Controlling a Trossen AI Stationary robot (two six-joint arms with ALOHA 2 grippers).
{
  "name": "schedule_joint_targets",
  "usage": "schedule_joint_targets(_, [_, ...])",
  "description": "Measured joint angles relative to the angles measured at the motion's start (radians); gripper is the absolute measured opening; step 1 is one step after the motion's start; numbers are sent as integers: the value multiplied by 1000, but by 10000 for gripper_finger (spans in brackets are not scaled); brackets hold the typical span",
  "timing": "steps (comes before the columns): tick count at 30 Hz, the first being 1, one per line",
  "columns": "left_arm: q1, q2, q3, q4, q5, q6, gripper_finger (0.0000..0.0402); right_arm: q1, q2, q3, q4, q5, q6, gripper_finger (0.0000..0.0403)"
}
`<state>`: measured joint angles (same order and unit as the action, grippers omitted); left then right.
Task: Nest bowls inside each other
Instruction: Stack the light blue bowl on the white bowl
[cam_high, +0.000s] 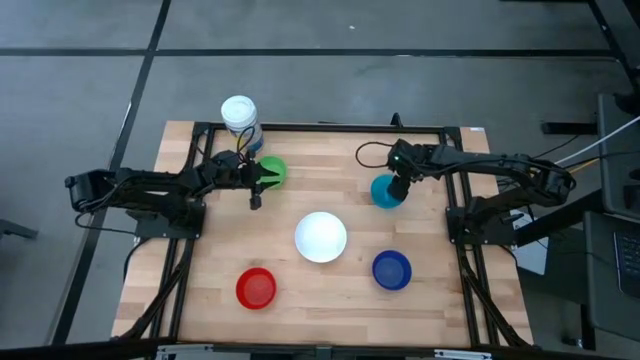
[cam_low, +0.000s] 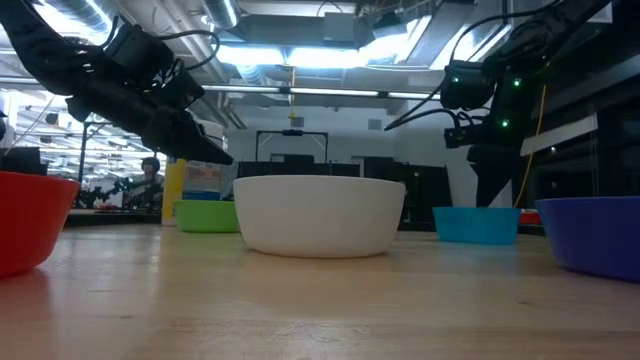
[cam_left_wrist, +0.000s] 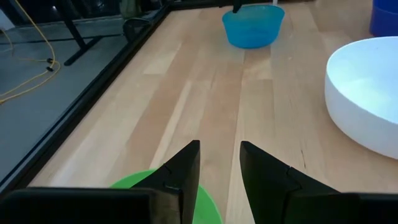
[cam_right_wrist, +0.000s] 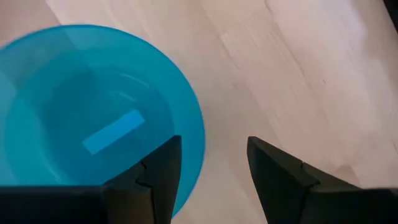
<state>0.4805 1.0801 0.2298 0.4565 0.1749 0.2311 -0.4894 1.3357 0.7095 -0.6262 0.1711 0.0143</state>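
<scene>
The green bowl (cam_high: 272, 170) stands on the table at the far left. My left gripper (cam_left_wrist: 219, 146) hangs open just above its near rim (cam_left_wrist: 127, 182), slanting down, clear of it in the low view (cam_low: 215, 150). The light blue bowl (cam_right_wrist: 93, 112) stands at the far right. My right gripper (cam_right_wrist: 214, 140) points down at it, open, with one finger over the inside and one outside the rim (cam_right_wrist: 200, 140), which lies in the gap untouched. The white bowl (cam_high: 321, 237) sits mid-table, the red bowl (cam_high: 255, 288) near left, the dark blue bowl (cam_high: 391, 269) near right.
A white-lidded canister (cam_high: 240, 118) stands at the far left edge, just behind the green bowl. Black frame rails (cam_high: 180, 270) run along the table's left and right sides. Bare wood lies between the bowls in the middle.
</scene>
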Motion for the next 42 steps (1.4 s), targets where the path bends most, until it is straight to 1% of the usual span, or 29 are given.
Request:
schedule_joint_targets(11, [0,0,0,0,0,0,112,-46,13,-1,55,-49,-23,185])
schedule_joint_targets(17, [0,0,0,-3,0,-1,112,-46,95,-1,87,-83,-24,189])
schedule_joint_targets(21, [0,0,0,-3,1,-3,112,-46,153,-1,148,-72,-48,190])
schedule_joint_targets(23, [0,0,0,-3,1,-5,112,-46,168,-1,179,-67,-54,173])
schedule_joint_targets(24, [0,0,0,-3,1,-5,112,-46,172,-1,197,-66,-56,153])
schedule_joint_targets(25, [0,0,0,-3,1,-8,112,-46,174,-1,215,-67,-56,125])
schedule_joint_targets(27, [1,0,0,-3,1,-9,112,-46,174,-1,247,-42,-64,48])
schedule_joint_targets(28, [1,0,0,-3,1,-9,112,-46,172,0,271,-30,-76,26])
schedule_joint_targets(30, [1,0,0,-3,0,-9,112,-48,165,6,287,-36,-82,13])
schedule_joint_targets(32, [1,0,0,-4,0,-9,112,-51,167,21,284,-74,-79,7])
schedule_joint_targets(38, [11,0,0,-4,0,-12,112,-23,167,101,269,-129,-65,4])
schedule_joint_targets(42, [14,0,0,-4,1,-11,112,8,155,189,271,-197,-49,3])
